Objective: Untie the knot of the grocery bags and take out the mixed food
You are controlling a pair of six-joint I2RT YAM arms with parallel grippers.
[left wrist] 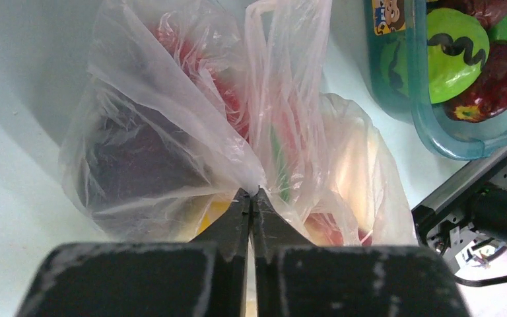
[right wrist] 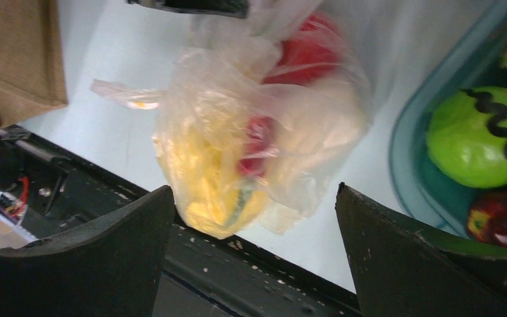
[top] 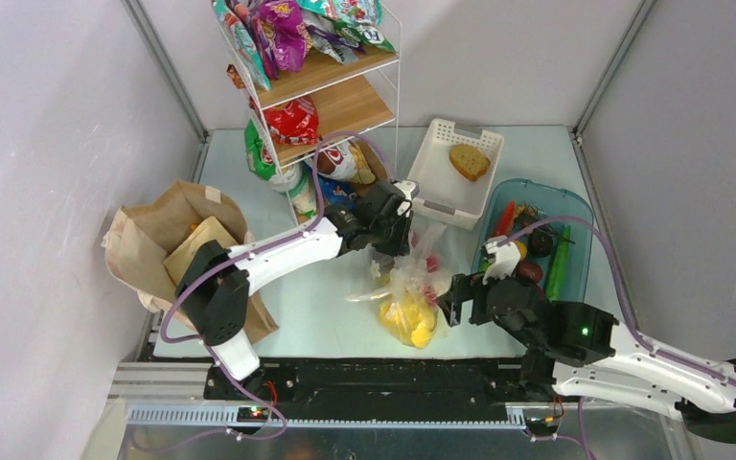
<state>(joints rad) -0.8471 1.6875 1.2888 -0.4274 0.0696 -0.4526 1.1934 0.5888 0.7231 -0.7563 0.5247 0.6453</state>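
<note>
Robot lab cell: plain white walls (top: 48, 115) enclosing a metal-framed table (top: 321, 309).

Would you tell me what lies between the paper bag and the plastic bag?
In the top view, only bare table separates paper bag from plastic bag; the left arm crosses above.

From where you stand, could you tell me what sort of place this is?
Probably a robot test cell staged as a pantry: bare walls around the table, a snack rack, a plastic bag of food.
</note>
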